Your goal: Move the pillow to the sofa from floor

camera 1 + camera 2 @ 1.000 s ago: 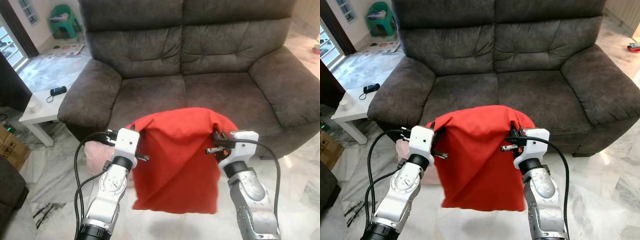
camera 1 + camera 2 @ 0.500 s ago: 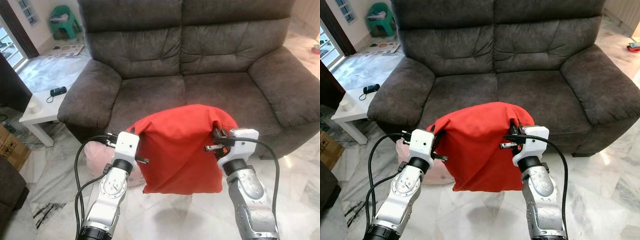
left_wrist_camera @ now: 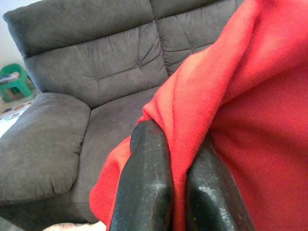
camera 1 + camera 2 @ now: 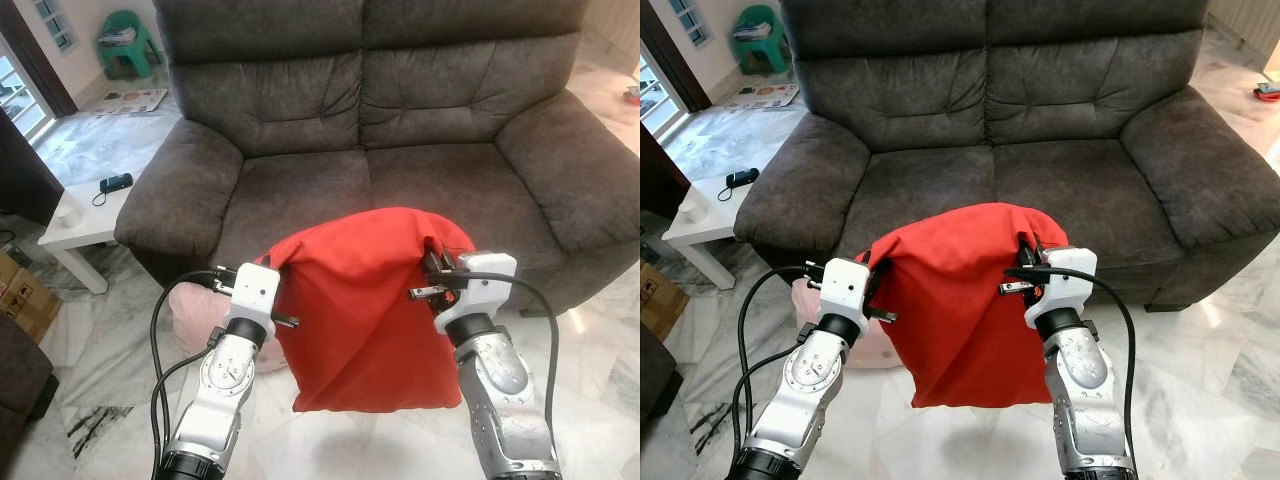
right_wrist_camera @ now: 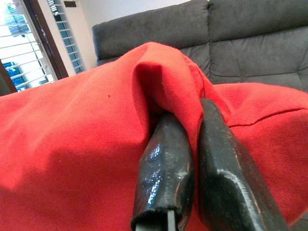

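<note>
Two pincers clamp pillow (image 4: pixel 365 300) — sofa (image 4: pixel 400 130) beyond.

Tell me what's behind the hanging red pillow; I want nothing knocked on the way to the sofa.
Behind the red pillow is the grey sofa and a pink cushion on the floor at its left edge. The sofa's front is partly hidden from view.

Bright, even daylight; sharp focus.
</note>
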Tool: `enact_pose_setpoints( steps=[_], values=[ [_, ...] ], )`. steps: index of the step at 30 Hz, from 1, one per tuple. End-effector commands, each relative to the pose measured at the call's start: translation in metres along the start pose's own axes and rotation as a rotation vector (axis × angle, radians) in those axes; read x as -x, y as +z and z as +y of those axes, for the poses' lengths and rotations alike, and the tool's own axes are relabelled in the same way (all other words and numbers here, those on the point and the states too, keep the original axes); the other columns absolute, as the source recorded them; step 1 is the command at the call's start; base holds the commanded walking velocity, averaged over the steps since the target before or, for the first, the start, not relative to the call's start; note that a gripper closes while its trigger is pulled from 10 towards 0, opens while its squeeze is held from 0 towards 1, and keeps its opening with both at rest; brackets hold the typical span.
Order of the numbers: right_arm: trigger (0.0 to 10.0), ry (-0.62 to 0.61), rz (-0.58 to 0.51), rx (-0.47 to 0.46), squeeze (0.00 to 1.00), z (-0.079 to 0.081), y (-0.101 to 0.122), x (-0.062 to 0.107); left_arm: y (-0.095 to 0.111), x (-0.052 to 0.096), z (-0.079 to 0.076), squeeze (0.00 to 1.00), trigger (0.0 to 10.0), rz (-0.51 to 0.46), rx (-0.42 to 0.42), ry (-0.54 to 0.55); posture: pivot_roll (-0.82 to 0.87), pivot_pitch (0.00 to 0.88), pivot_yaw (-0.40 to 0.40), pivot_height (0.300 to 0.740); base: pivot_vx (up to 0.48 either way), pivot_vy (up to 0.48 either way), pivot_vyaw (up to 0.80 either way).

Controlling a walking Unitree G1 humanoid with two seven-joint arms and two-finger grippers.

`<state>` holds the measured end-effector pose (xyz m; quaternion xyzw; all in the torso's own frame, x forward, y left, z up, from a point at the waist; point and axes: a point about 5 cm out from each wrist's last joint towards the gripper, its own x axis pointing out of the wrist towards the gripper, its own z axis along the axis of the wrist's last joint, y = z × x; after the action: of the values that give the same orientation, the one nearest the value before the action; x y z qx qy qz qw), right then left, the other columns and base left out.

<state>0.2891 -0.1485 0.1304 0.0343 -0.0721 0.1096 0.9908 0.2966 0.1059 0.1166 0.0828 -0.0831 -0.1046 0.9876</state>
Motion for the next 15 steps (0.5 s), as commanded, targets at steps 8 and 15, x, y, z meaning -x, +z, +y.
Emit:
enact_pose_setpoints(
  steps=[8, 15],
  values=[
    [10.0, 0.056, -0.109, 0.015, 0.00, 0.0133, 0.0198, -0.0089, 0.0124, -0.0053, 0.0014, 0.00, 10.0, -0.073, -0.011, -0.009, -0.08, 0.046, 0.082, 0.740, 0.000, -0.103, 0.00],
    [10.0, 0.045, -0.105, 0.007, 0.00, 0.0102, 0.0187, -0.0087, 0.0120, -0.0053, 0.0006, 0.00, 10.0, -0.073, -0.011, -0.009, -0.09, 0.032, 0.080, 0.740, 0.000, -0.282, 0.00]
  ],
)
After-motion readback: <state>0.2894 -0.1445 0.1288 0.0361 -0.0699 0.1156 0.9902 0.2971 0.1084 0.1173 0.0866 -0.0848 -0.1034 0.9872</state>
